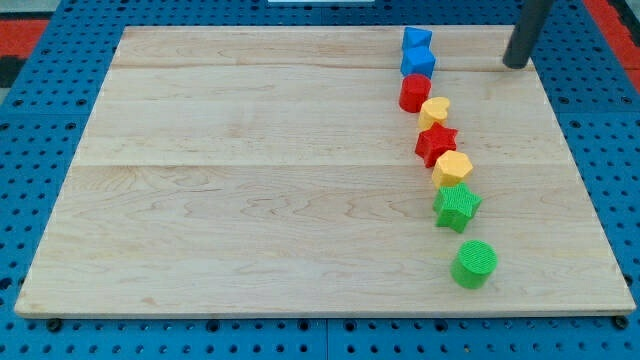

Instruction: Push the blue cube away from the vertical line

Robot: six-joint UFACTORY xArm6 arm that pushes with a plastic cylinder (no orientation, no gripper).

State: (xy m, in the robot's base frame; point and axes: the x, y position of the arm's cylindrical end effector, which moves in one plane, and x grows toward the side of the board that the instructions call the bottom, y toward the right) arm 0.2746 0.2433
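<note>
the blocks stood in a single file running from the far side of the desk (250, 170) toward the near side, a bit right of centre, and that file was plainly the vertical line the task meant. at its far end sat a blue block (417, 39) of a shape i could not quite make out, and touching it on the near side was the blue cube (418, 63); then came a red cylinder (414, 93), a yellow heart (434, 109), a red star (436, 144), a yellow hexagon (452, 167), a green star (457, 206) and, a little apart at the near end, a green cylinder (474, 264). the arm carried no claw at all, only a dark rod, so there was nothing to open or close. my tip (515, 65) rested on the desk to the right of the blue cube, near it but apart, about level with it. i judged it was placed there on purpose: from that side a straight shove leftward would carry the cube out of the file. the risk, as i saw it, was the close neighbours, since the other blue block and the red cylinder touched the cube and could be dragged along.
</note>
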